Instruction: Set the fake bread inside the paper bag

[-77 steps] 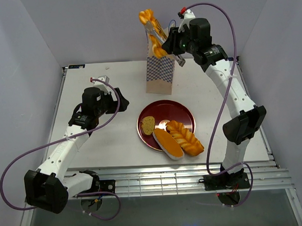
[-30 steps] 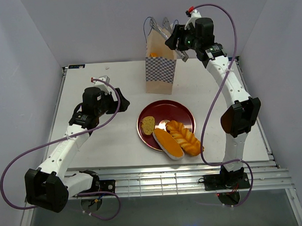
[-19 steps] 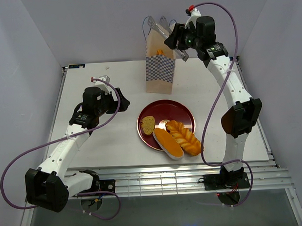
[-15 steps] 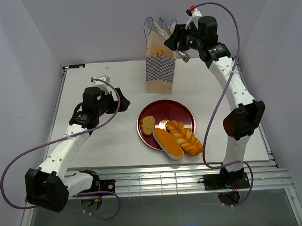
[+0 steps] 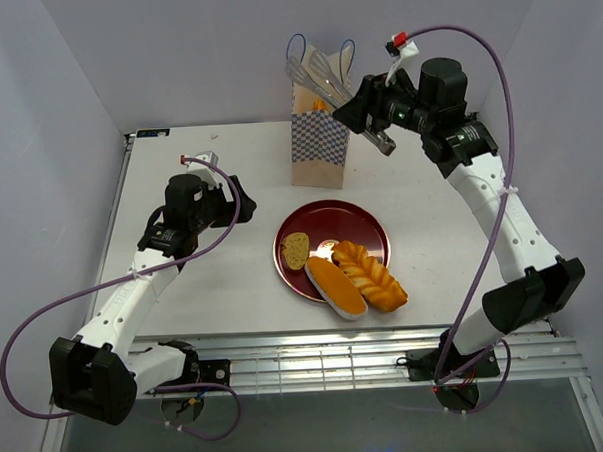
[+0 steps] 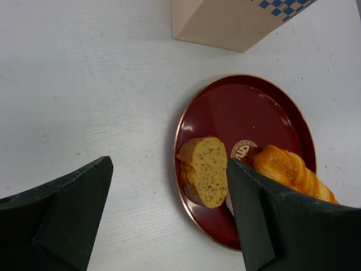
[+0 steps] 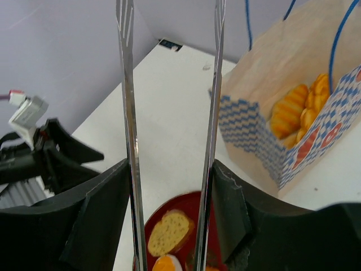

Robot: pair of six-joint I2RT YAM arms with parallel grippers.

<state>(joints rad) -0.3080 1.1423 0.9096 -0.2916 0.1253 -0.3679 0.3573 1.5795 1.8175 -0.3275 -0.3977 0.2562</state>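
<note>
Fake bread, at least five pieces showing, all glossy, orange shading to tan. At least two pieces, one ridged and one twisted, are sitting inside the paper bag [image 5: 318,150], showing just below the open mouth. Three more are lying on a dark red round plate [image 5: 331,217] at the middle of the worktop [image 5: 199,160]. A small cut slice [image 5: 296,249] with a pale speckled face is lying flat on the plate's left part. An oval roll [image 5: 336,286] with a smooth orange top and pale rim and a braided loaf [image 5: 370,274] are lying side by side, touching. Both are overhanging the plate's rim toward the worktop's near edge.

Paper bag, tan above, blue-and-white checks below, with thin blue loop handles [image 5: 296,44]. It is standing upright near the middle of the worktop's far edge, beyond the plate and apart from it.

Right arm's fingers [image 7: 228,197] are clasping a pair of long metal tongs [image 5: 313,73], one finger pressing on each arm of the tongs. The tongs' tips are standing apart and carrying nothing, raised high near the bag's top.

Left arm's fingers [image 6: 67,209] are standing wide apart with nothing between them. They are hovering over the worktop's left part beside the plate, facing down toward the slice.
</note>
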